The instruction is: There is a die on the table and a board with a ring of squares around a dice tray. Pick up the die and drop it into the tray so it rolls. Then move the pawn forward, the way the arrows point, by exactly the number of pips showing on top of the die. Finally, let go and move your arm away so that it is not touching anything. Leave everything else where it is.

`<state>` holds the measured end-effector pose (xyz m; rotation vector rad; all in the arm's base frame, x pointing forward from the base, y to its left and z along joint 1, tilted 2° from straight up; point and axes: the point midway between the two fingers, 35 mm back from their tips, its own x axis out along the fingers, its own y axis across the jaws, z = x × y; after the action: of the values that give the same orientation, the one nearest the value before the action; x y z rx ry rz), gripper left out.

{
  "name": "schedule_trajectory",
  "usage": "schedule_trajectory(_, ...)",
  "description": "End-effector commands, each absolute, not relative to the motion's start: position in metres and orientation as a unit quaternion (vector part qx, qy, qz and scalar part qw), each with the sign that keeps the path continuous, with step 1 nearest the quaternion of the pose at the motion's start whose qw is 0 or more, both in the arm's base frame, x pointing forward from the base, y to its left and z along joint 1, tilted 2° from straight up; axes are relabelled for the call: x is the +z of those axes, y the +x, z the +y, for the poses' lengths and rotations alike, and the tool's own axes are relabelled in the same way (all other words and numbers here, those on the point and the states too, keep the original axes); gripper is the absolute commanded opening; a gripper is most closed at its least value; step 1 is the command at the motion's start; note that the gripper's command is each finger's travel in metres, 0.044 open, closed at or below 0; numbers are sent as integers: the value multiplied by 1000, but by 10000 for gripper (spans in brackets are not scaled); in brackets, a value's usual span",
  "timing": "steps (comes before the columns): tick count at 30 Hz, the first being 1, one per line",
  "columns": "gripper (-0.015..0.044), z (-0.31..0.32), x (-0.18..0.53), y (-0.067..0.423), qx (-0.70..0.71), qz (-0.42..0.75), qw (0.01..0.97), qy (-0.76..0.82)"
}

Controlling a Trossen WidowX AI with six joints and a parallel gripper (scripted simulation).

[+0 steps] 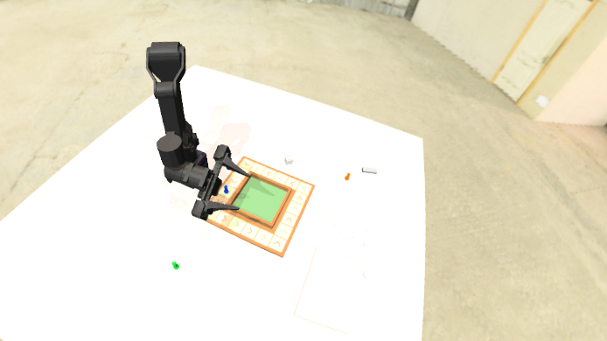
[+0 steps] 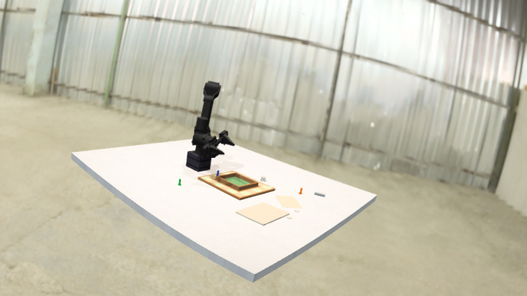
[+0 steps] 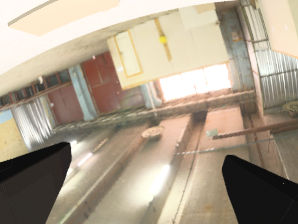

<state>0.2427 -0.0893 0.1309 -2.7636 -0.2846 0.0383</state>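
In the top view, the gripper has its jaws wide apart, with nothing between them. It is seen over the near part of the board, the part closest to the arm. The die lies on the table, just outside one edge of the board. The blue pawn stands on a square at the board's edge nearest the arm. The green pawn and the orange pawn are off the board.

In the exterior view, the jaws are raised well above the table. The tray in the middle of the board shows its green floor, and I see no die in it.

In the wrist view, the two fingers stand far from each other, and behind them is mostly the hall; the die is not visible here.

I judge that the task is at its first step, the picking of the die. The next move should turn the gripper downward and bring it above the die, then lower it with open jaws, without touching the board's edge or the blue pawn.
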Motion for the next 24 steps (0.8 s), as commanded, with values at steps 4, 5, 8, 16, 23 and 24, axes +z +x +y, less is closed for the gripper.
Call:
schedule_trajectory(4, 295, -85, 123, 269, 58, -110, 311, -942)
schedule_trajectory(5, 275, -81, 119, 280, 78, -111, 361, -923)
schedule_trajectory(8, 275, -65, 107, 311, 145, -100, 495, -851)
schedule_trajectory(16, 275, -3, 70, 361, 300, -5, 688, -660)
schedule_trajectory(23, 275, 52, 45, 375, 384, 114, 754, -521)
schedule_trajectory(24, 275, 60, 42, 375, 393, 134, 760, -501)
